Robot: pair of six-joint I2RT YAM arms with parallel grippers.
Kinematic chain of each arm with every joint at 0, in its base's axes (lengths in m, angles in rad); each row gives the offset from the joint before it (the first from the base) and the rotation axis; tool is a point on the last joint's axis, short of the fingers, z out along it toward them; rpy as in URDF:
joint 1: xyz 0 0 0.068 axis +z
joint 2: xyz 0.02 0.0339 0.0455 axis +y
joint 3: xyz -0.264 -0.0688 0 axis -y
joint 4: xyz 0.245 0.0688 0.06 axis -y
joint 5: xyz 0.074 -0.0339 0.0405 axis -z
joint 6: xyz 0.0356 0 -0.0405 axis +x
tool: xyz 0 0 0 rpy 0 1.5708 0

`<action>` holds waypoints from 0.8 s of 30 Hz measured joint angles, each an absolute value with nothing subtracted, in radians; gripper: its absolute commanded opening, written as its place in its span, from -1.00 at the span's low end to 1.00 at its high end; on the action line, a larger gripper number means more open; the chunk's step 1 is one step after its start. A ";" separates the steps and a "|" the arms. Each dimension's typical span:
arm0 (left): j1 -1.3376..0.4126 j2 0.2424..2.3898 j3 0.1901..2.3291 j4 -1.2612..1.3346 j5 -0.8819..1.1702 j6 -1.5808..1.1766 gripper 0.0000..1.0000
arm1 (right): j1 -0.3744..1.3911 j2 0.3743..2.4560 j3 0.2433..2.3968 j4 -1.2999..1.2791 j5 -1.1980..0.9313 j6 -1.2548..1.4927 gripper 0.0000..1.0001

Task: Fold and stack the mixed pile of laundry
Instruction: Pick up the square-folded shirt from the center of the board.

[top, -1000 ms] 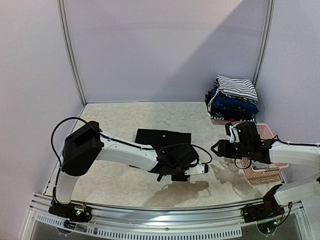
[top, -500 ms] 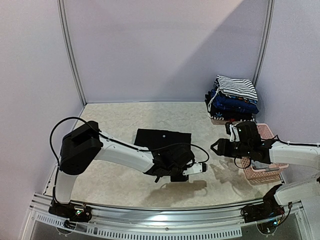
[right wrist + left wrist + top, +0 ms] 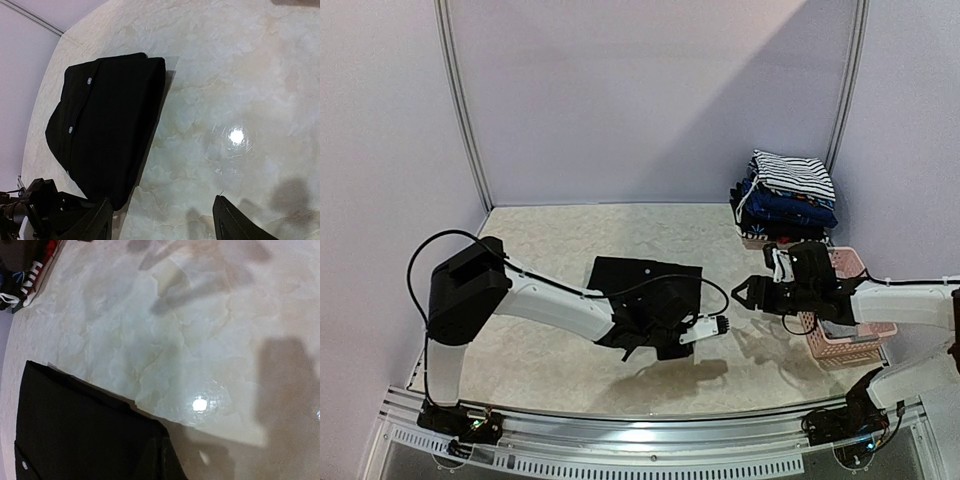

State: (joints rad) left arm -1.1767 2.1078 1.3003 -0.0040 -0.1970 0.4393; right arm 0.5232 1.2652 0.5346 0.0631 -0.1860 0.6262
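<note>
A plain black garment (image 3: 642,282) with small white buttons lies folded mid-table; it also shows in the right wrist view as the black garment (image 3: 107,120). My left gripper (image 3: 678,336) is at its near right corner, shut on the black fabric (image 3: 90,440), with its own fingers indistinct against the cloth. My right gripper (image 3: 744,293) hovers to the right of the garment, open and empty, and both dark fingertips (image 3: 95,222) frame bare tabletop. A stack of folded garments, with a black-and-white striped garment (image 3: 792,174) on top, stands at the back right.
A pink lattice basket (image 3: 844,330) sits at the right edge, partly under my right arm. Blue folded garments (image 3: 788,205) lie below the striped one. The marbled tabletop (image 3: 550,240) is walled at the back and sides.
My left gripper has closed at the black garment's corner. My right gripper has opened wider and shifted slightly left.
</note>
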 measured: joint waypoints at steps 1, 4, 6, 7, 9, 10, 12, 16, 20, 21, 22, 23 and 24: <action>-1.174 2.100 1.293 0.004 -0.194 0.435 -1.00 | 0.523 1.282 0.536 0.072 -0.200 0.630 0.50; -1.162 2.073 1.269 0.032 -0.186 0.419 -1.00 | 0.523 1.328 0.544 0.102 -0.245 0.643 0.61; -1.155 2.060 1.258 0.048 -0.182 0.411 -1.00 | 0.523 1.367 0.556 0.132 -0.278 0.653 0.68; -1.151 2.055 1.253 0.055 -0.178 0.407 -1.00 | 0.523 1.382 0.562 0.143 -0.290 0.657 0.71; -1.145 2.050 1.248 0.067 -0.170 0.401 -1.00 | 0.523 1.417 0.578 0.167 -0.320 0.668 0.75; -1.141 2.048 1.244 0.072 -0.167 0.395 -1.00 | 0.523 1.436 0.588 0.179 -0.334 0.672 0.76; -1.137 2.046 1.242 0.077 -0.163 0.390 -1.00 | 0.523 1.475 0.609 0.199 -0.359 0.678 0.78; -1.135 2.044 1.241 0.086 -0.159 0.384 -1.00 | 0.523 1.543 0.654 0.220 -0.398 0.688 0.82; -1.134 2.028 1.227 0.094 -0.155 0.378 -1.00 | 0.523 1.610 0.699 0.239 -0.431 0.700 0.85; -1.134 2.023 1.223 0.094 -0.153 0.376 -1.00 | 0.523 1.623 0.706 0.244 -0.438 0.703 0.85; -1.133 2.019 1.220 0.097 -0.153 0.373 -1.00 | 0.523 1.639 0.716 0.247 -0.446 0.705 0.85; -1.132 2.012 1.214 0.103 -0.152 0.371 -1.00 | 0.523 1.656 0.728 0.248 -0.453 0.708 0.86; -1.131 2.006 1.209 0.107 -0.150 0.368 -1.00 | 0.523 1.671 0.736 0.250 -0.459 0.712 0.86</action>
State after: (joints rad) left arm -1.1309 2.0056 1.2087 0.1074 -0.1505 0.3683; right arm 0.5232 1.6714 0.7364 0.2497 -0.4587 0.7116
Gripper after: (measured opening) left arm 0.012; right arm 0.924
